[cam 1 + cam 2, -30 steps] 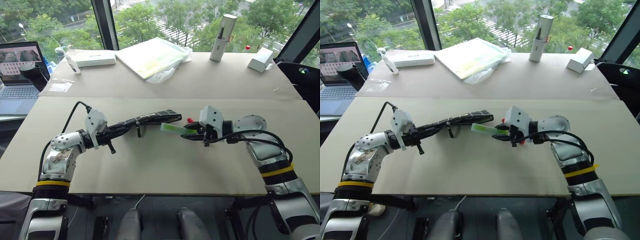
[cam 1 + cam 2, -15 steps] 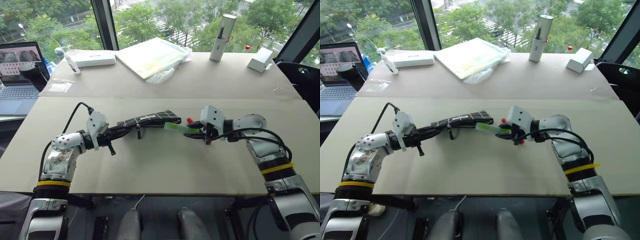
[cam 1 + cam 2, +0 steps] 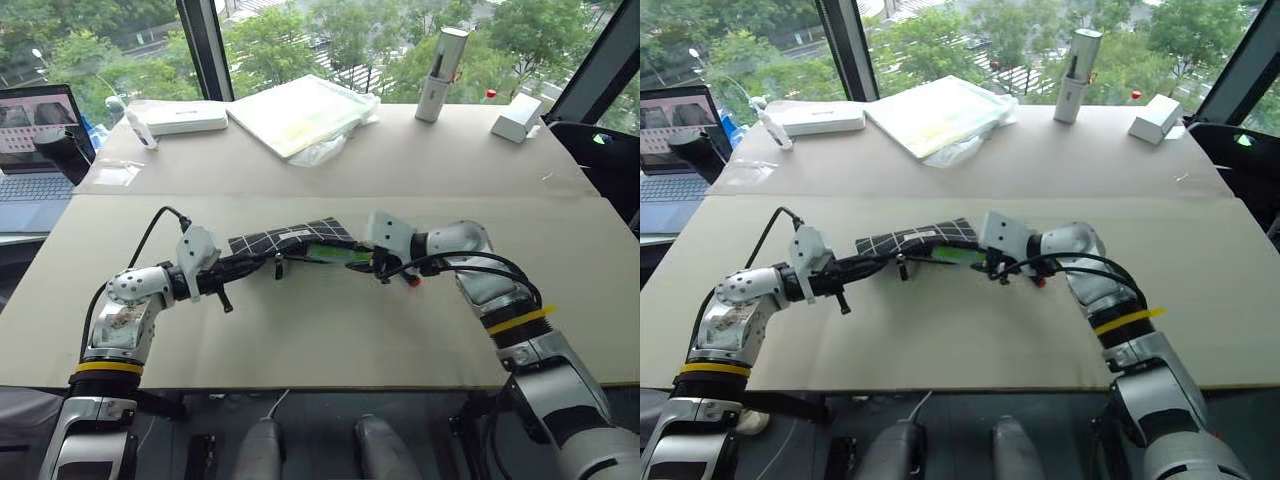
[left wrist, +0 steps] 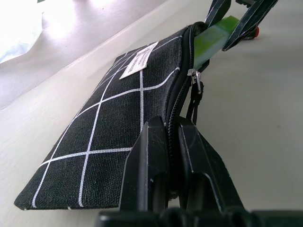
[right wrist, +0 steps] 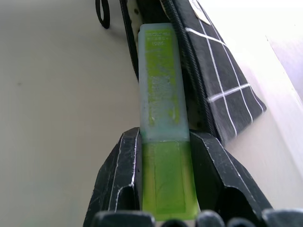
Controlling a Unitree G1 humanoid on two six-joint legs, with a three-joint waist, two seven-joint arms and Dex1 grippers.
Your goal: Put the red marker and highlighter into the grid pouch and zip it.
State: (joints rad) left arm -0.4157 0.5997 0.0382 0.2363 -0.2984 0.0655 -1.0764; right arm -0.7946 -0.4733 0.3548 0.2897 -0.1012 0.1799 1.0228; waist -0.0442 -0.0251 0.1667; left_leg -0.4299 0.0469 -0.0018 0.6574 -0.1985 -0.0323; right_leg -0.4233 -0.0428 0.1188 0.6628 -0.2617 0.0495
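The grid pouch (image 3: 290, 240), black with white lines, is held up off the table by one end, with my left gripper (image 4: 166, 125) shut on its zipper edge. Its zipper stands open, the pull cord (image 4: 193, 101) dangling. My right gripper (image 5: 164, 137) is shut on the light-green highlighter (image 5: 160, 80), whose front end sits in the pouch's open mouth (image 4: 213, 38). Of the red marker, one red end (image 3: 413, 281) shows on the table just below my right gripper; the rest is hidden.
The table (image 3: 320, 340) is covered in brown card. At the back lie a white box (image 3: 185, 117), a plastic-wrapped notebook (image 3: 300, 112), a tall white cylinder (image 3: 440, 62) and a small white box (image 3: 518, 118). A laptop (image 3: 35, 130) stands far left.
My right gripper has carried the highlighter leftward and slightly down, from beside the pouch to its open mouth. The left gripper has kept its hold in place.
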